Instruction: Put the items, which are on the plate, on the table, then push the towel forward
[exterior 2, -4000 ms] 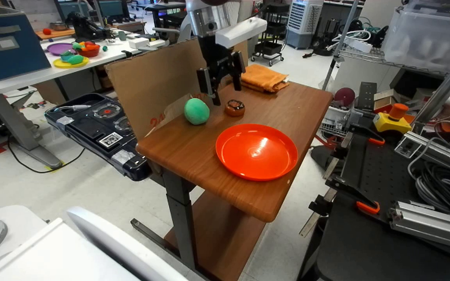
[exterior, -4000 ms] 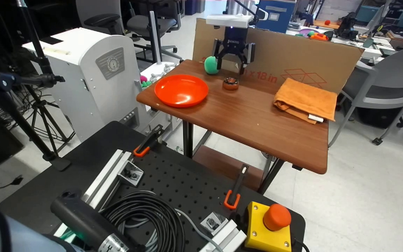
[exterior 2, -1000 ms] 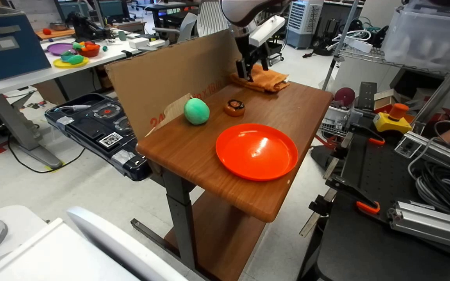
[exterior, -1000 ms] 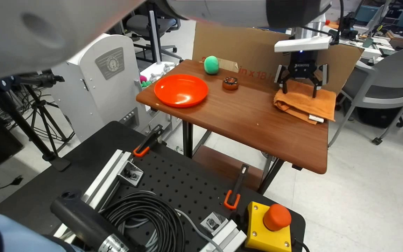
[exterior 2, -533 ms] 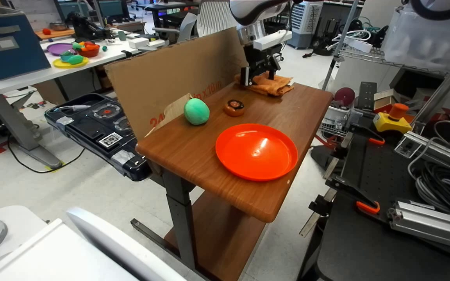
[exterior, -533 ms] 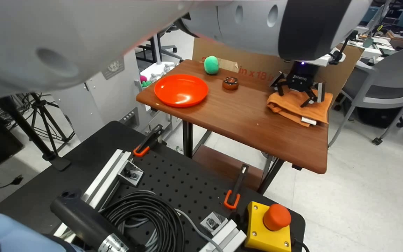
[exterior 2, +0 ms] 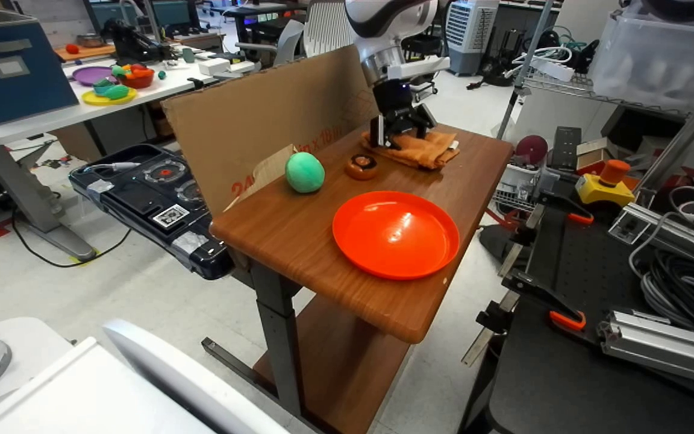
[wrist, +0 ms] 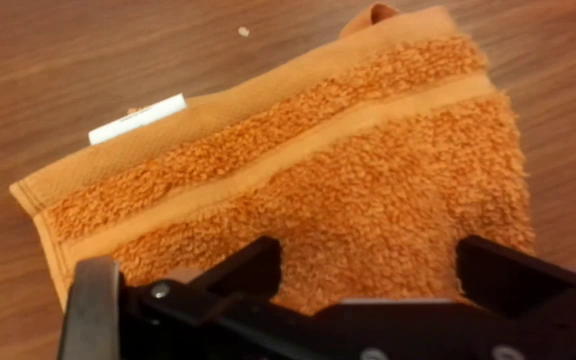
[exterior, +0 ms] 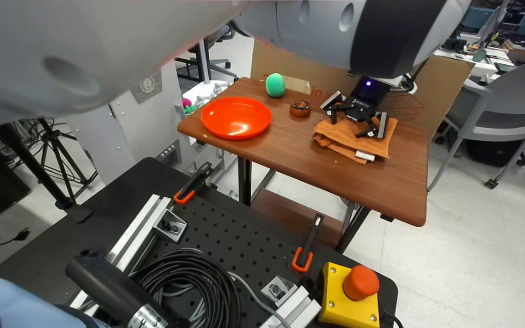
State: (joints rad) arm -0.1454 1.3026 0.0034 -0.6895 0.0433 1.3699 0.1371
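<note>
The green ball (exterior: 275, 85) and the orange-brown lump (exterior: 300, 109) sit on the brown table (exterior: 381, 187), behind and beside the orange-red plate (exterior: 236, 118). The plate holds nothing. In the other angle, the ball (exterior 2: 305, 172), lump (exterior 2: 361, 167) and plate (exterior 2: 395, 238) also show in an exterior view. The folded orange towel (exterior: 335, 141) lies on the table beyond the lump. My gripper (exterior: 347, 127) is tilted over the towel, its fingertips down at the cloth and apparently touching it. In the wrist view my gripper (wrist: 368, 260) is open, fingers wide apart, with flat towel (wrist: 318, 175) between them.
A tall cardboard sheet (exterior 2: 262, 114) stands along the table's back edge, close to the towel and gripper. The black perforated board (exterior: 226, 237) with clamps and a yellow button box (exterior: 351, 296) is in front of the table. A grey chair (exterior: 508, 105) stands beyond the table's end.
My gripper has gone from above the lump to the towel, come down and tilted. Over the last second the towel has slid along the table toward the lump and plate.
</note>
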